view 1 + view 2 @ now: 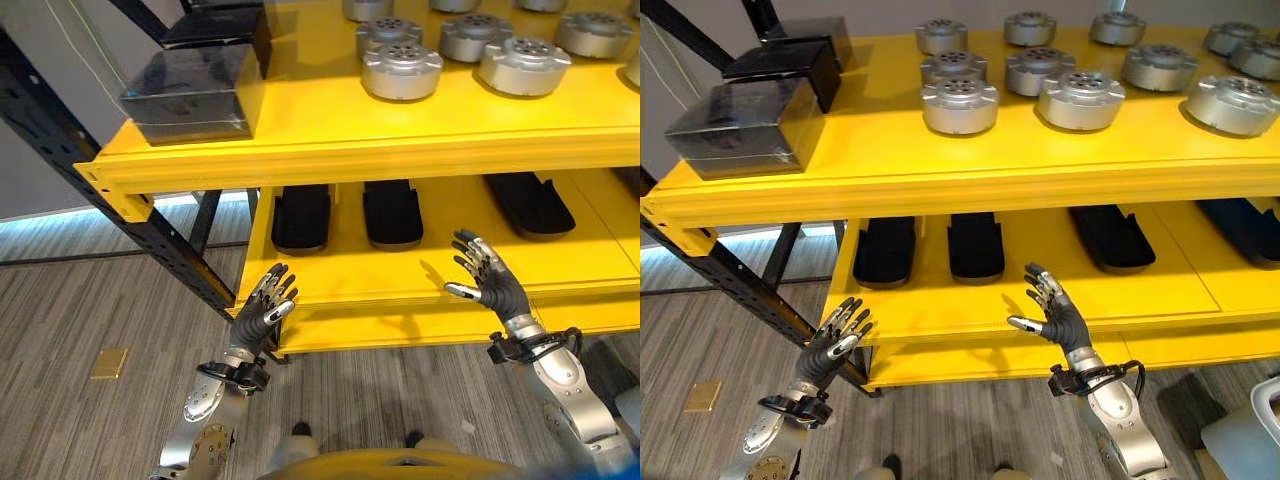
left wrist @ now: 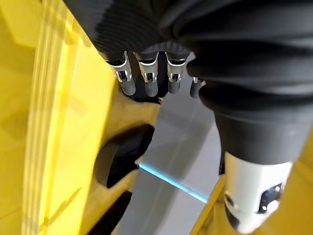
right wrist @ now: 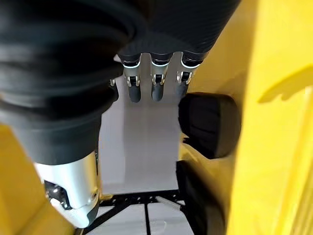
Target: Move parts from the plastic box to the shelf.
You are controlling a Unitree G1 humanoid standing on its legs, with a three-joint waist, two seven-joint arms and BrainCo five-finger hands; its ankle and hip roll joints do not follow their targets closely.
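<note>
So I'm parked in front of the yellow shelf [image 1: 970, 175], which takes up most of what my head camera sees. The top deck is already well stocked: a crowd of round silver parts [image 1: 960, 105] sits in loose rows toward the back and the right, each flat on its base, so I'd guess that's where the batch is being collected. Over on the left end of that deck there are some dark boxes [image 1: 740, 125], lined up one behind another and pushed toward the corner, probably to keep the middle free for more parts.

The lower deck [image 1: 940, 305] holds a row of black elongated pieces [image 1: 975, 245], lying lengthwise front to back, side by side with gaps between. They're set deep, so the front strip is bare.

The plastic box the task talks about, I can't pick out with any confidence; a pale grey corner at the lower right of the right eye view might be it, can't say.

Left hand [image 1: 262, 312] hangs just off the shelf's left front corner, fingers straight and spread, nothing in it. Right hand [image 1: 1060, 318] hovers over the lower deck's front edge, fingers splayed, also empty. My read: I'm between loads, and next up is turning toward the box for another part.
</note>
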